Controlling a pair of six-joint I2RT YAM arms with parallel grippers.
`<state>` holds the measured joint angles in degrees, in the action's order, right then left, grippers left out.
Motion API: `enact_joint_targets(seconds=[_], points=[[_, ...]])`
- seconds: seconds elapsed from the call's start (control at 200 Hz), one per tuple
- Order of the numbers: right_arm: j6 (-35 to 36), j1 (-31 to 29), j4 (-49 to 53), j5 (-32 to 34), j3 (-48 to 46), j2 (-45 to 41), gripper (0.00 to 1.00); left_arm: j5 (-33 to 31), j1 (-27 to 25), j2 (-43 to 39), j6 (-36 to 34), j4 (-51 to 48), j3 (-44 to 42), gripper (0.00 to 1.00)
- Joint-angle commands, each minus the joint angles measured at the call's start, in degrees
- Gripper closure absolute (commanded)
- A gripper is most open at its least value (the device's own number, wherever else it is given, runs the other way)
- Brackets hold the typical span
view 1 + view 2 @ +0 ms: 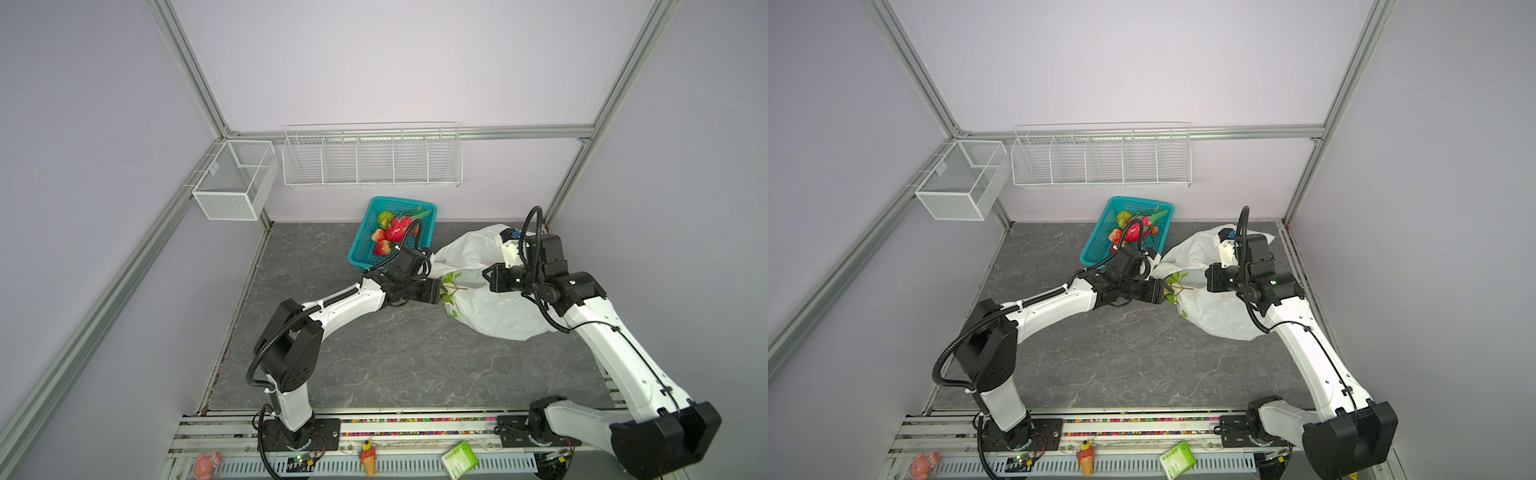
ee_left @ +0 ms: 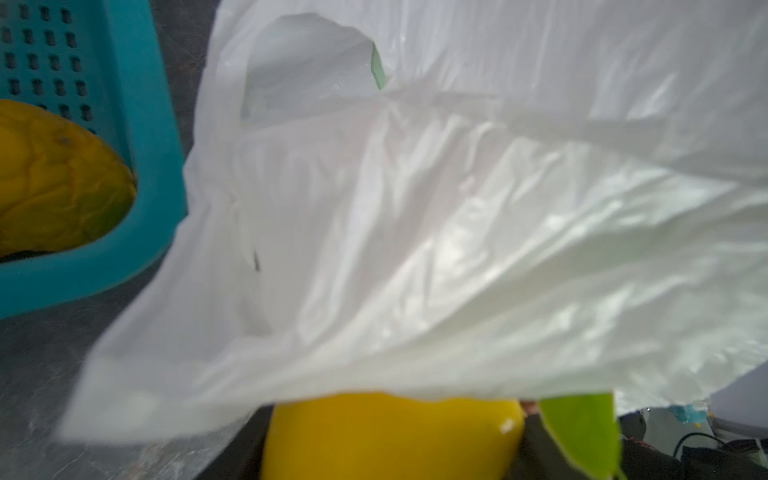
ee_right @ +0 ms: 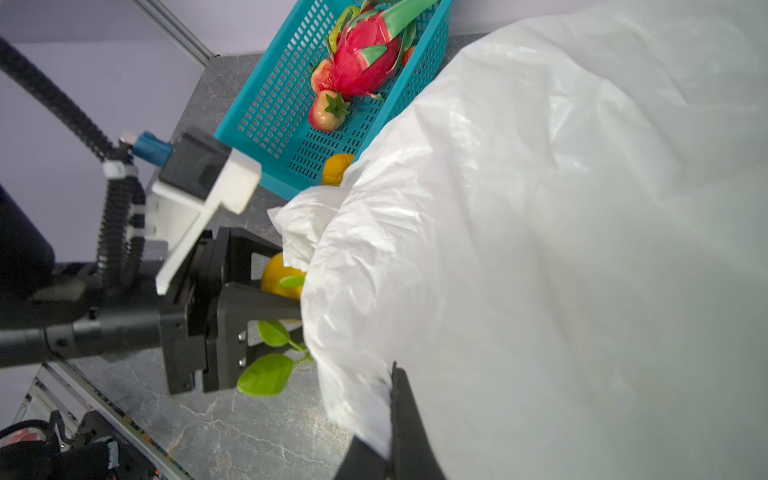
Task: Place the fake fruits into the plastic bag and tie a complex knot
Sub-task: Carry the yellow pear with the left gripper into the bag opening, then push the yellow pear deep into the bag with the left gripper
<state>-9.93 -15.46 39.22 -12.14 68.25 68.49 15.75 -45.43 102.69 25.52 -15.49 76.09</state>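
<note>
The plastic bag [image 1: 490,307] [image 1: 1219,318] lies crumpled at the right of the table. My left gripper [image 1: 439,291] [image 1: 1163,291] is shut on a yellow lemon [image 2: 390,436] [image 3: 280,276] with green leaves [image 3: 266,374], right at the bag's [image 2: 457,208] edge. My right gripper [image 1: 486,279] [image 3: 393,374] is shut on a fold of the bag [image 3: 540,249], holding its rim up. The teal basket [image 1: 360,249] [image 3: 266,104] holds the dragon fruit [image 1: 397,228] [image 3: 361,62], strawberries [image 1: 381,248] [image 3: 328,112], a green round fruit [image 1: 384,217] and an orange [image 2: 54,183].
A white wire rack [image 1: 372,158] hangs on the back wall and a mesh box [image 1: 232,178] on the left wall. On the front rail lie an ice-cream cone figurine [image 1: 368,459], a green packet [image 1: 459,459] and a pink figure [image 1: 205,463].
</note>
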Motion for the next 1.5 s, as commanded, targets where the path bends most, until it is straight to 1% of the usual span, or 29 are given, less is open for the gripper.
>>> enact_joint_targets(seconds=[0.0, 0.125, 0.21, 0.295, 0.455, 0.565, 0.685, 0.815, 0.905, 1.005, 1.1, 1.19, 1.245, 1.32, 1.4, 1.495], points=[[5.7, -0.1, 4.0, -2.9, 0.7, 0.1, 0.93, 1.8, 1.1, -1.5, 5.4, 4.8, -1.0, 0.57], [8.4, -1.3, 4.6, -5.8, 0.5, 0.1, 0.93, 3.4, 1.3, -0.4, 5.8, 5.1, -0.1, 0.58], [9.2, -2.0, 6.3, -2.9, 1.2, 0.9, 0.93, 4.7, 1.4, -0.9, 5.6, 5.5, -0.2, 0.57], [9.6, -2.2, 7.9, 0.7, 1.8, 1.8, 0.93, 4.5, 1.7, -2.8, 5.0, 5.2, -1.0, 0.57], [10.2, -3.1, 7.8, 0.7, 1.7, 2.3, 0.93, 4.5, 2.8, -4.0, 3.0, 1.9, -0.7, 0.57], [11.2, -4.0, 8.9, 2.5, 2.1, 2.6, 0.93, 5.5, 4.7, -5.9, 3.8, 4.0, -2.5, 0.57], [11.2, -4.6, 8.0, -0.7, 1.8, 2.6, 0.93, 4.9, 4.8, -5.2, 2.7, 2.8, -2.0, 0.56], [9.8, -4.6, 5.0, -7.1, 1.7, 2.4, 0.93, 4.0, 2.9, -2.6, 1.6, 3.0, -2.2, 0.56], [6.1, -4.5, 1.5, -9.0, 1.5, 2.7, 0.94, 2.7, 0.2, -1.6, -0.5, 3.0, -2.9, 0.56], [-0.2, -4.4, -1.9, -9.9, 1.7, 3.8, 0.94, 1.8, -2.1, -1.3, -1.3, 4.2, -4.6, 0.56], [-6.3, -4.4, -7.4, -13.0, 0.0, 3.9, 0.94, 1.8, -2.6, -0.8, -0.4, 6.7, -6.1, 0.56], [-12.2, -4.5, -12.9, -13.9, -2.9, 2.6, 0.93, 2.0, -2.7, -0.4, 0.5, 8.8, -7.0, 0.54], [-15.5, -4.6, -15.9, -13.4, -4.9, 1.5, 0.93, 2.1, -2.7, -0.5, 1.3, 10.4, -7.5, 0.54], [-18.3, -4.8, -18.3, -12.4, -7.1, 0.2, 0.93, 2.4, -2.7, -0.6, 2.7, 12.7, -8.1, 0.54], [-19.2, -4.7, -18.8, -10.3, -8.4, -0.8, 0.94, 2.1, -2.7, -1.6, 4.2, 15.0, -9.4, 0.54], [-20.1, -4.7, -17.8, -6.4, -8.6, -1.6, 0.94, -0.1, -2.7, -4.5, 5.0, 17.4, -12.5, 0.54]])
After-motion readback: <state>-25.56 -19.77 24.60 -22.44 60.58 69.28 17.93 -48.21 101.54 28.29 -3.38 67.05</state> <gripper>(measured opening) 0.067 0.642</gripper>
